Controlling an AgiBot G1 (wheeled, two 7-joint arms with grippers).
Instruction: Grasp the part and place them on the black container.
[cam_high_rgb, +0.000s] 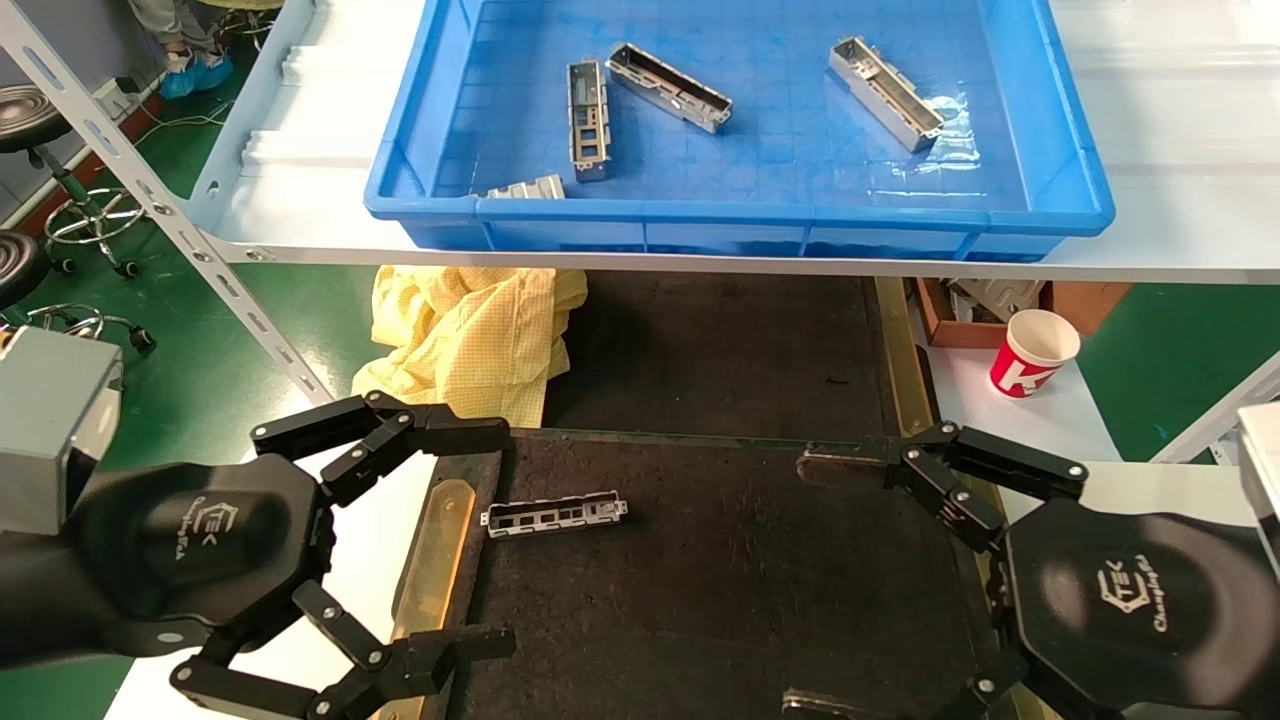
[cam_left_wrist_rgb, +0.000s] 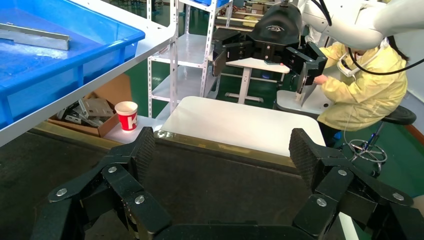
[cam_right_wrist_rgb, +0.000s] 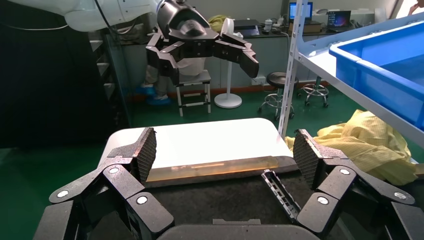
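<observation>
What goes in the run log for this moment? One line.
left end effector: open, empty | right end effector: open, empty | part: on black container | blue crate: four parts

A: What is lying on the black container (cam_high_rgb: 720, 600)?

B: One part (cam_high_rgb: 555, 514) is lying flat near its left brass strip (cam_high_rgb: 432, 560), touching neither gripper.

A: Where are the grippers sitting?

B: The left gripper (cam_high_rgb: 495, 535) is hovering at the tray's left edge, fingers spread wide. The right gripper (cam_high_rgb: 815, 585) is hovering at the right edge, likewise spread.

A: And behind?

B: A blue crate (cam_high_rgb: 740, 215) is resting on the shelf (cam_high_rgb: 1180, 150), holding more metal parts (cam_high_rgb: 668, 87); a yellow cloth (cam_high_rgb: 470, 335) and a paper cup (cam_high_rgb: 1033, 352) are lying below it.
</observation>
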